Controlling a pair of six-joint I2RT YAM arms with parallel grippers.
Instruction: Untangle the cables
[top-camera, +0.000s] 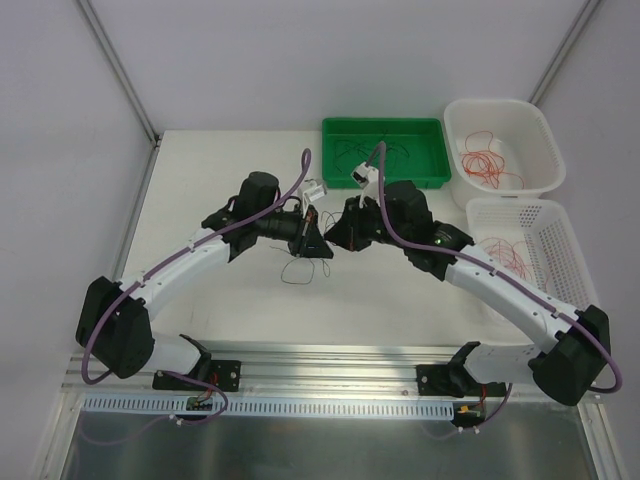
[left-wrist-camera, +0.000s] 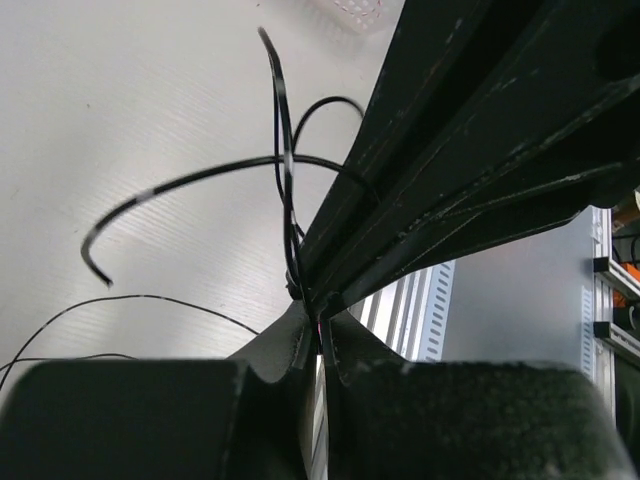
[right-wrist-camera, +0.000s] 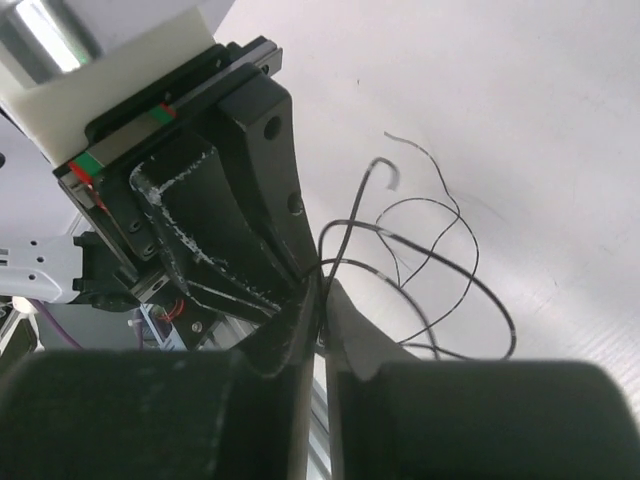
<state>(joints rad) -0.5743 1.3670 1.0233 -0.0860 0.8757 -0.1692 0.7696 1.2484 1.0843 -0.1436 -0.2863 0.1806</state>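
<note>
The left tool (left-wrist-camera: 316, 318) is pinching shut on the black cables (left-wrist-camera: 288, 165), and the right tool (right-wrist-camera: 318, 305) is clamping shut on the same bundle. The two tools are meeting tip to tip just in front of the green tray (top-camera: 425, 150). Each tool's dark, scuffed body is filling much of the other's wrist view and crowding the room between them.

The thin, glossy cables are curling out of the pinch in loose crossing loops. A few strands are hanging down to the white table (top-camera: 220, 180) on the side away from the tray. More dark wires are lying inside the tray.

To the right of the tray, a white tub (top-camera: 495, 104) with smooth rounded walls is holding red cables (top-camera: 487, 165). In front of the tub, a white slotted basket (top-camera: 515, 204) is holding more red loops, and the right arm is passing over its front part.

The matte table is lying open to the left of the tray as far as its edge. The tray itself is sitting at the far edge.
</note>
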